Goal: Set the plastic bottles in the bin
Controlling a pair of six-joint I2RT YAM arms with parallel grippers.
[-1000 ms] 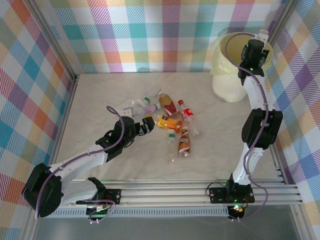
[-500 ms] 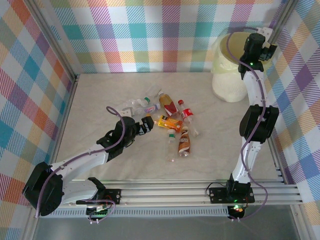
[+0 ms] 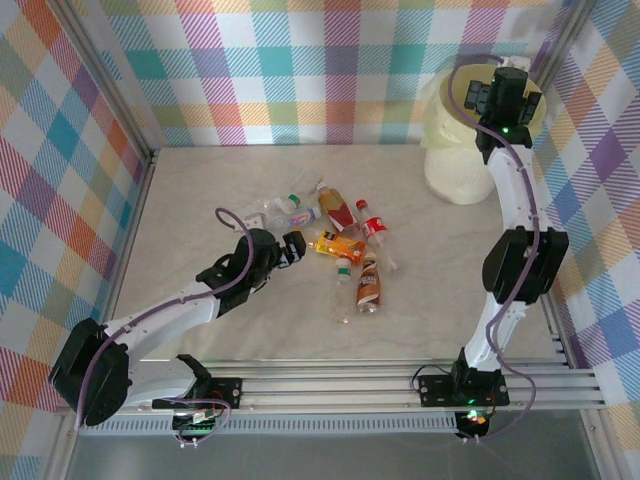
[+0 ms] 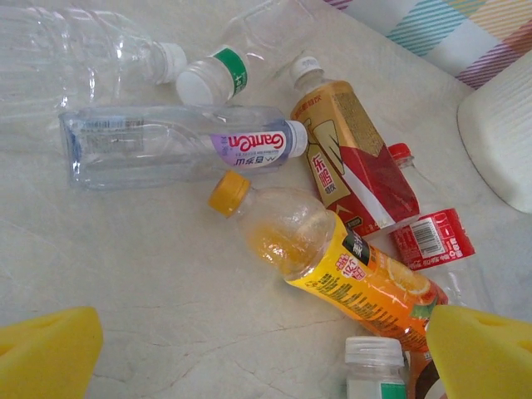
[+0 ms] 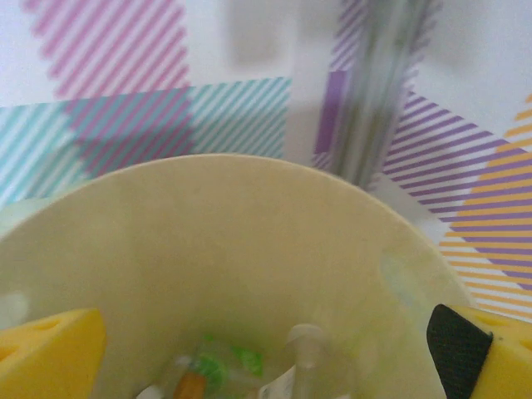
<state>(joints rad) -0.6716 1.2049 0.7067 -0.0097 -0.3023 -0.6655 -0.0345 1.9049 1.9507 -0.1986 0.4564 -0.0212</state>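
Observation:
Several plastic bottles (image 3: 340,245) lie in a cluster mid-table. In the left wrist view I see an orange juice bottle (image 4: 332,258) with a yellow cap, a clear bottle (image 4: 183,145) with a purple label, a brown-and-red tea bottle (image 4: 353,162), a red-labelled bottle (image 4: 432,237) and a white-capped one (image 4: 374,366). My left gripper (image 3: 295,247) hovers open (image 4: 266,357) just short of the juice bottle, holding nothing. The cream bin (image 3: 455,165) stands at the far right. My right gripper (image 3: 482,97) is open (image 5: 266,357) over the bin's mouth (image 5: 249,249). Blurred bottles (image 5: 241,374) lie inside.
Checked walls close in the table on three sides, and the bin stands tight in the far right corner by a metal post (image 5: 374,83). The bin's pale wall (image 4: 499,141) shows at the right of the left wrist view. Bare tabletop (image 3: 200,190) lies left of the bottles.
My right wrist has turned and lifted a little above the bin, and its jaws have opened. The left gripper has stayed in place by the bottle cluster.

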